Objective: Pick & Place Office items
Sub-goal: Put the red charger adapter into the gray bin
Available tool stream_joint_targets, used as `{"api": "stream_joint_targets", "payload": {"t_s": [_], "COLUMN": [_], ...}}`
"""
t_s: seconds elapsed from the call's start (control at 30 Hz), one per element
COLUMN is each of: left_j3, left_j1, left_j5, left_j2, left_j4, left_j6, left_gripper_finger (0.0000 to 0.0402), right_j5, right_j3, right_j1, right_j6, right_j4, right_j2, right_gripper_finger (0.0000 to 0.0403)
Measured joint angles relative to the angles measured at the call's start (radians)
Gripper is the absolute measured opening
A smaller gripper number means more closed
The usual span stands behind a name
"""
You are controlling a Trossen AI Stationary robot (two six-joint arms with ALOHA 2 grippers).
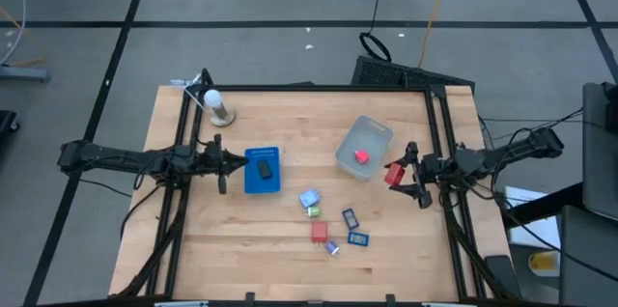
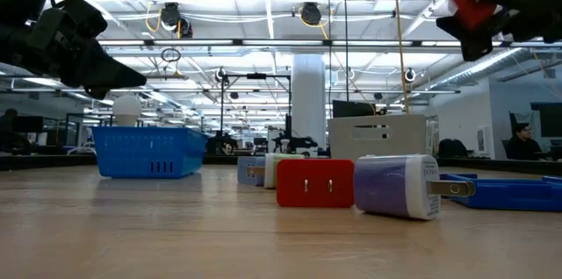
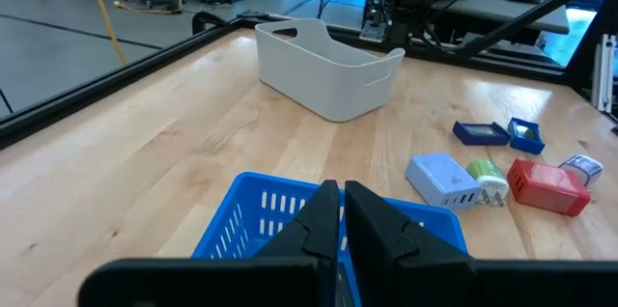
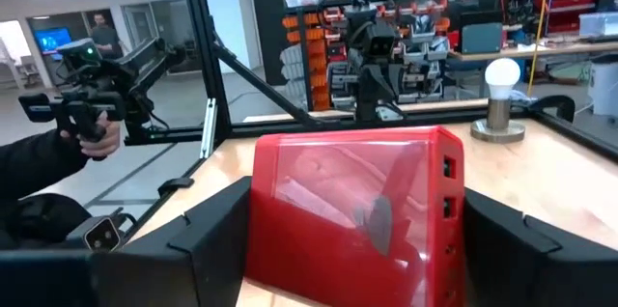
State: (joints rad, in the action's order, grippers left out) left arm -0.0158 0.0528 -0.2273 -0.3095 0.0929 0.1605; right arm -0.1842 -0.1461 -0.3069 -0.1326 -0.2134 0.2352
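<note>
Holding a red block (image 1: 393,173) tight, the right gripper (image 1: 403,174) hangs just beside the grey tub (image 1: 378,134). The left gripper (image 1: 235,161), jaws closed and empty, hangs beside the blue tray (image 1: 263,185), well apart from the tub.

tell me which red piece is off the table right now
The red block clamped in the right gripper, beside the tub. The other reds sit in the tub and on the table.
</note>
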Motion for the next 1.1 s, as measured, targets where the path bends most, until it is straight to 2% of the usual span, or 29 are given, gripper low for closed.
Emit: {"api": "stream_joint_targets", "payload": {"t_s": [0.23,0.3,0.47,0.9,1.1], "left_j3": [0.000,0.000,0.000,0.000,0.000], "left_j1": [0.000,0.000,0.000,0.000,0.000], "left_j5": [0.000,-0.001,-0.008,-0.009,-0.009], "left_j2": [0.000,0.000,0.000,0.000,0.000], "left_j4": [0.001,0.002,0.002,0.001,-0.002], "left_j6": [0.000,-0.001,0.000,0.000,0.000], "left_gripper_finger": [0.0021,0.0021,0.0021,0.0021,0.0021], "right_j5": [-0.005,-0.050,-0.075,-0.072,0.034], "right_j3": [0.007,0.007,-0.030,-0.292,-0.379], "right_j1": [0.000,0.004,0.054,0.245,0.336], "right_j6": [-0.005,-0.009,-0.037,-0.086,-0.092], "right_j4": [0.000,-0.019,-0.015,0.234,0.262], "right_j2": [-0.001,0.003,0.070,0.461,0.624], "right_gripper_finger": [0.0270,0.0270,0.0270,0.0270,0.0270]}}
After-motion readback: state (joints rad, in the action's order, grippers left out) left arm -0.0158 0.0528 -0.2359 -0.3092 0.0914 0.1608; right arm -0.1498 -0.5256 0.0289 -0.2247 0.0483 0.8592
